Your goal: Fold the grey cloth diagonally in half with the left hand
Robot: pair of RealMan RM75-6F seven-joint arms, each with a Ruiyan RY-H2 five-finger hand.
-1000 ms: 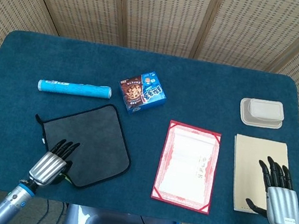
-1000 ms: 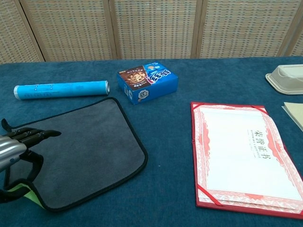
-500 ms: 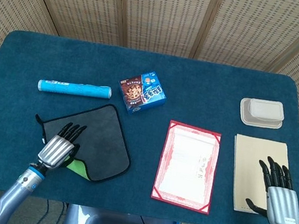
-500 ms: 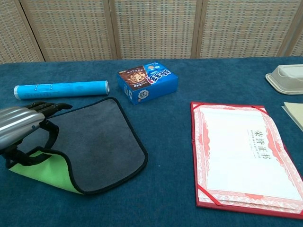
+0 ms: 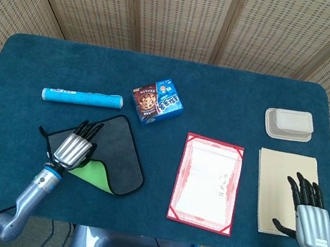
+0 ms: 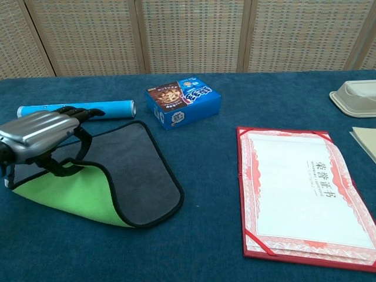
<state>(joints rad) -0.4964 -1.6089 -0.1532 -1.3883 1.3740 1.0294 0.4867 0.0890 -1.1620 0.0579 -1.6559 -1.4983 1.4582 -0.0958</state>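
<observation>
Where the left robot hand [image 6: 41, 138] grips, grey cloth [image 6: 144, 170] is hidden.

My left hand [image 5: 75, 150] grips the grey cloth [image 5: 117, 153] by its near corner — green underside [image 5: 94, 173] showing just right of the hand. My right hand [image 5: 309, 210] hovers, fingers spread, above the cream folder [image 5: 282, 181] — holding nothing.

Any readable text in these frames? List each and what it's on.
Red-bordered certificate: a vertical line of Chinese characters on the right of the page, reading 荣誉证书.
Blue cookie box: brand lettering on the lid, too small to read.
Light blue paper-wrapped roll: small dark print, unreadable.
No other text shows.
</observation>
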